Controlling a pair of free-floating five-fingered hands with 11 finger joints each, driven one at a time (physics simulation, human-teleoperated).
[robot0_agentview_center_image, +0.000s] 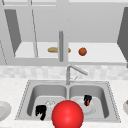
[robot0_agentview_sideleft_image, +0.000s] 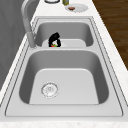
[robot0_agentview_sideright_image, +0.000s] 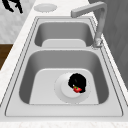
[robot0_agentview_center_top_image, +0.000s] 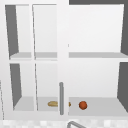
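My right hand (robot0_agentview_center_image: 87, 99) is down in the right basin, fingers curled round a small red fruit with a green top (robot0_agentview_sideright_image: 76, 89). It holds the fruit just over a white plate (robot0_agentview_sideright_image: 62, 93) that lies on the basin floor. The same hand (robot0_agentview_sideleft_image: 54, 40) appears in the far basin in the left side view, and the fruit (robot0_agentview_sideleft_image: 53, 45) peeks out below it. My left hand (robot0_agentview_center_image: 40, 111) hangs at the front rim of the left basin, fingers loose and pointing down, holding nothing. The right side view has it in the air at the top left (robot0_agentview_sideright_image: 13, 5).
A large red ball (robot0_agentview_center_image: 67, 115) sits at the front edge, over the sink's divider. The faucet (robot0_agentview_center_image: 75, 71) points right. Plates lie on the counter at left (robot0_agentview_center_image: 3, 110) and right (robot0_agentview_sideleft_image: 76, 7). The open wall cabinet holds a bread loaf (robot0_agentview_center_top_image: 53, 103) and an orange ball (robot0_agentview_center_top_image: 83, 105).
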